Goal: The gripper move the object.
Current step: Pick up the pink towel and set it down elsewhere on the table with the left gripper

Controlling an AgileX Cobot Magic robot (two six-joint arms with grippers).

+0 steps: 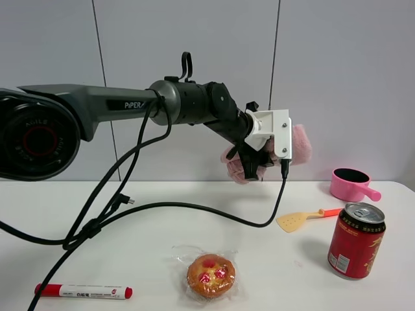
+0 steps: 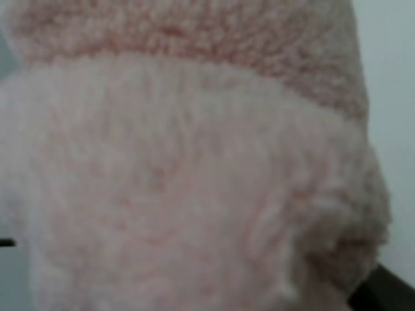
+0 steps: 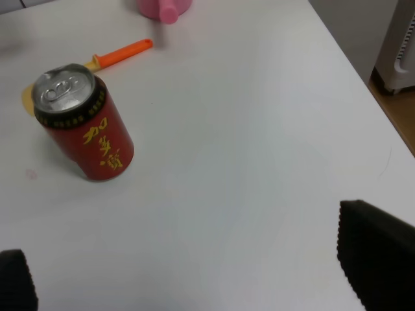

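My left gripper (image 1: pixel 250 166), a black claw on the dark arm, is shut on the pink rolled towel (image 1: pixel 299 144) and holds it in the air above the back of the white table (image 1: pixel 162 246). The towel sticks out on both sides of the claw and its white camera mount. In the left wrist view the fuzzy pink towel (image 2: pixel 194 181) fills nearly the whole picture and hides the fingers. My right gripper (image 3: pixel 188 285) is open and empty over bare table; its dark fingertips (image 3: pixel 376 259) stand far apart. It does not show in the exterior high view.
A red can (image 1: pixel 355 240) (image 3: pixel 84 123) stands at the right. Behind it lie a yellow spatula with an orange handle (image 1: pixel 299 220) (image 3: pixel 123 52) and a pink toy pot (image 1: pixel 351 184) (image 3: pixel 165 6). A wrapped pastry (image 1: pixel 210 275) and a red marker (image 1: pixel 83 291) lie in front. Black cables (image 1: pixel 130 214) hang in the air from the arm.
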